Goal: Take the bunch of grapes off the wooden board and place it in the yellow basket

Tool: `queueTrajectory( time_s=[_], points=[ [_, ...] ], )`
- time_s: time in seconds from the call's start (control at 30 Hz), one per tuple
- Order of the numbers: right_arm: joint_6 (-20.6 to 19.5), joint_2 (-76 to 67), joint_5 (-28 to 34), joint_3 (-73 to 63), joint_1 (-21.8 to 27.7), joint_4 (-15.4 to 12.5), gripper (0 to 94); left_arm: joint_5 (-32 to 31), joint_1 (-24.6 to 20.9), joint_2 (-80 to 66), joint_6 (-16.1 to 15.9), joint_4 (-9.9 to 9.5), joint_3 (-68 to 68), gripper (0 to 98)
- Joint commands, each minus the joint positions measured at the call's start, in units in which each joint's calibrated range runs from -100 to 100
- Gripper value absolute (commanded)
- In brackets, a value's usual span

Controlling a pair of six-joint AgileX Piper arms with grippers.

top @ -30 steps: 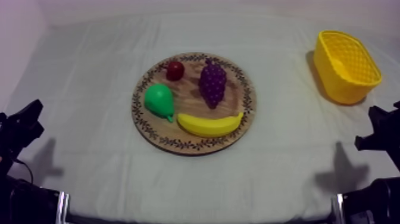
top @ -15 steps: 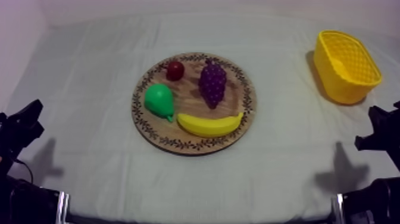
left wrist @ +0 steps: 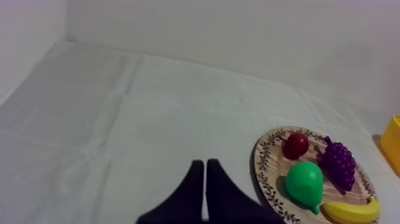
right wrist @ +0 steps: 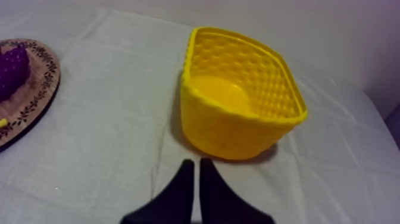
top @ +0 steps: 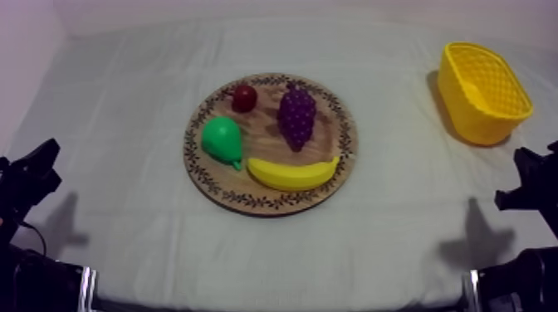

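Observation:
The purple bunch of grapes point(top: 296, 116) lies on the round wooden board point(top: 342, 163) at the table's middle, toward the board's far right; the left wrist view shows the grapes point(left wrist: 340, 165) too. The yellow basket point(top: 482, 90) stands empty at the far right, and the basket point(right wrist: 238, 116) sits just ahead of my right gripper point(right wrist: 197, 164), whose fingers lie together, shut on nothing. My left gripper point(left wrist: 204, 164) is shut as well, over bare cloth left of the board point(left wrist: 266, 179). In the top view both grippers rest low, left gripper point(top: 33, 170) and right gripper point(top: 528, 182).
Also on the board are a small red fruit point(top: 243, 97), a green pear point(top: 222, 140) and a banana point(top: 293, 173) along the near rim. Grey-white cloth covers the table, with a wall behind it.

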Motion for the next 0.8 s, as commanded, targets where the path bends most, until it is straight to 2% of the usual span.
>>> queueTrajectory(
  time_s=[0.0,0.5,0.77],
  points=[
    [-0.3,0.0,0.0,0.0,0.0,0.0,0.7,0.0,0.0,0.0,0.0,0.01,0.0,0.1],
    [-1.0,0.0,0.0,0.0,-0.2,-0.2,0.4,0.0,0.0,0.0,0.0,0.01,0.0,0.1],
    [-4.4,4.5,-2.3,-2.9,-2.2,3.3,0.3,0.0,0.0,0.0,0.0,0.01,0.0,0.1]
  ],
)
